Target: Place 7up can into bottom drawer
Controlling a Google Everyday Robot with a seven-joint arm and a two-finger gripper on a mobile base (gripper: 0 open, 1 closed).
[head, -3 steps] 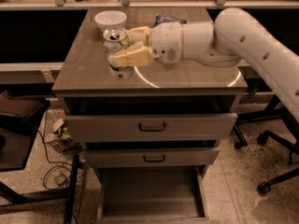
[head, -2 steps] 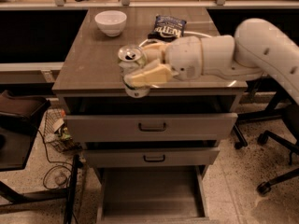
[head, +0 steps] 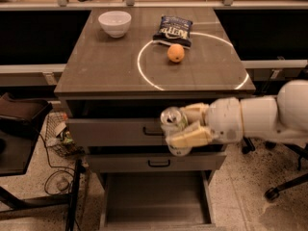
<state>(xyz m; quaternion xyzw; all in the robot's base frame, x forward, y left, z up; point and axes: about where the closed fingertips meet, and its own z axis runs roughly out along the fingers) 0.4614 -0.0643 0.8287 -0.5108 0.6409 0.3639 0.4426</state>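
7up can [head: 172,118], small white-and-silver drink can with a silver top: off the cabinet, held in the air in front of the top drawer face, just right of that drawer's dark handle. Silver top faces up toward the camera.

Gripper [head: 178,127], cream-coloured 2-finger claw on a white arm [head: 260,119] coming in from the right: clamped on the 7up can, 1 finger behind it and 1 finger [head: 192,137] in front.

Bottom drawer [head: 154,203], the lowest of 3 grey drawers, a wide shallow grey tray with a flat floor: pulled out, floor bare. The can hangs above it, well apart, and not inside.

The 2 upper drawers [head: 110,131] are pushed in.

On the brown cabinet top [head: 101,66]: white round bowl [head: 114,23] at back left, dark blue crisp bag [head: 173,30] at back centre, orange fruit [head: 175,53] just in front of the bag. The fruit sits inside a thin white ring [head: 144,76] marked on the top; the bag overlaps the ring's far edge.
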